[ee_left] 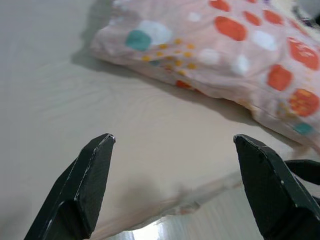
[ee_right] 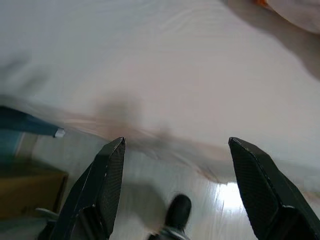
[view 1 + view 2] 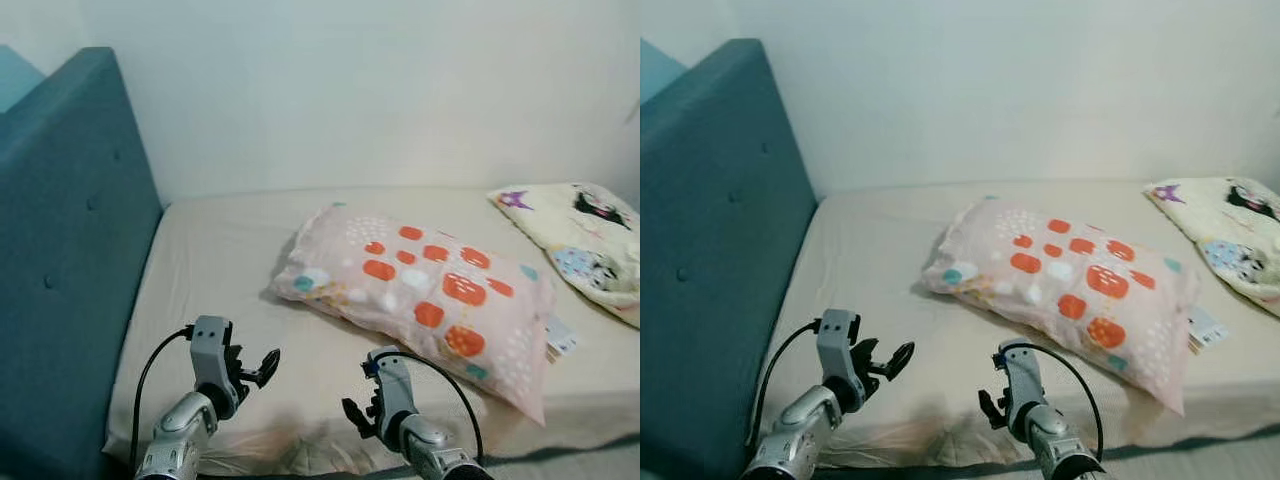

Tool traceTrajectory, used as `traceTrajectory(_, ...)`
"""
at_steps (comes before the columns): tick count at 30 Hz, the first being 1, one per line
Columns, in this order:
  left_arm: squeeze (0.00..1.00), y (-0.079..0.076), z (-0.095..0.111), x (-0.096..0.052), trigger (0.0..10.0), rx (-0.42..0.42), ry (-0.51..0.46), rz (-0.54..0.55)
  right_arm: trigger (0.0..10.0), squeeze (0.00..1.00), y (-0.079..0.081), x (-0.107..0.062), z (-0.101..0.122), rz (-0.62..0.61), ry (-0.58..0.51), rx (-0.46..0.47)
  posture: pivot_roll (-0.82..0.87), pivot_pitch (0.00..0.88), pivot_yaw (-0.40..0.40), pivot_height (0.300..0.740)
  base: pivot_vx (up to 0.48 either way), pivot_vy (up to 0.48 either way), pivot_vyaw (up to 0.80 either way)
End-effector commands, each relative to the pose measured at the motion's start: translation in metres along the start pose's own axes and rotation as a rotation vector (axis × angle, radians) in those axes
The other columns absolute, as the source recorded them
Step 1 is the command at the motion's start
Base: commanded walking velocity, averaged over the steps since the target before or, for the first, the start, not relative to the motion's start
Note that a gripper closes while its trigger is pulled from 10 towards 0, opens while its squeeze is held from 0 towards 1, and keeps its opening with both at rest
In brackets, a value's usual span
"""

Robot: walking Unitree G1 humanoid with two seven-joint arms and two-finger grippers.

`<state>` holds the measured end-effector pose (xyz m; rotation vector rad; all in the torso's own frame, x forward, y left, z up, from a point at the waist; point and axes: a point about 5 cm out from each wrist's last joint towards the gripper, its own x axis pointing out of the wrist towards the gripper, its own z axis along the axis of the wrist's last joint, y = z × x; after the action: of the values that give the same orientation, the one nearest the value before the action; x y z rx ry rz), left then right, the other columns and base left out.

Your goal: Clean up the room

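So the thing that matters here: the spotted pillow (image 3: 420,300) lies mid-frame on the bed (image 3: 220,260), up and to the right of both grippers, long axis running from upper left down to lower right. The right gripper (image 3: 356,412) looks like the nearer one to its lower end; the left gripper (image 3: 262,368) sits closer to the near-left corner. Both have fingers spread apart, holding nothing, hovering by the mattress's front edge. A second pillow (image 3: 590,240) (cartoon print) is cut off at the right edge. The right wrist view is blurry, floor below hard to read.
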<state>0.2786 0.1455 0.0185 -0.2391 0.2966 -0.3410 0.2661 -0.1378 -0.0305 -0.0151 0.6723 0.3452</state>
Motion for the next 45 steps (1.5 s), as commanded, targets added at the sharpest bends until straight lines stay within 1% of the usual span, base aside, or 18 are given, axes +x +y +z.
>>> traceTrajectory(1,0.0,-0.0029,-0.006,-0.0003,10.0,0.007,0.022,-0.001,10.0,0.0,-0.004,-0.002,-0.0039,-0.015,0.006,0.016,0.0,0.021,-0.042,0.74,0.0,-0.48,0.0)
traceTrajectory(29,0.0,-0.0043,-0.0083,0.0018,10.0,0.006,0.039,0.0,10.0,0.0,-0.0063,-0.0025,-0.0037,-0.024,0.008,0.009,-0.01,0.011,-0.044,0.74,0.0,-0.48,0.0)
traceTrajectory(30,0.0,-0.0011,-0.0077,0.002,10.0,-0.022,0.034,0.029,10.0,0.0,-0.0062,-0.0025,-0.0037,-0.023,0.007,0.009,-0.01,0.01,-0.045,0.74,0.0,0.0,0.0)
traceTrajectory(35,0.0,0.0007,-0.0077,0.002,10.0,-0.037,0.036,0.039,10.0,0.0,-0.006,-0.0025,-0.0036,-0.023,0.006,0.011,-0.01,0.013,-0.044,0.74,0.0,0.0,0.0)
traceTrajectory(40,0.0,0.0004,-0.0071,0.0019,10.0,-0.023,0.037,0.031,10.0,0.0,-0.006,-0.0024,-0.0036,-0.025,0.004,0.02,-0.01,0.018,-0.041,0.74,0.0,0.0,0.0)
traceTrajectory(45,0.0,0.0003,-0.0064,0.0022,10.0,0.013,0.044,0.028,10.0,0.0,-0.0059,-0.0022,-0.0031,-0.027,0.001,0.025,-0.01,0.019,-0.038,0.74,0.0,-0.094,0.0)
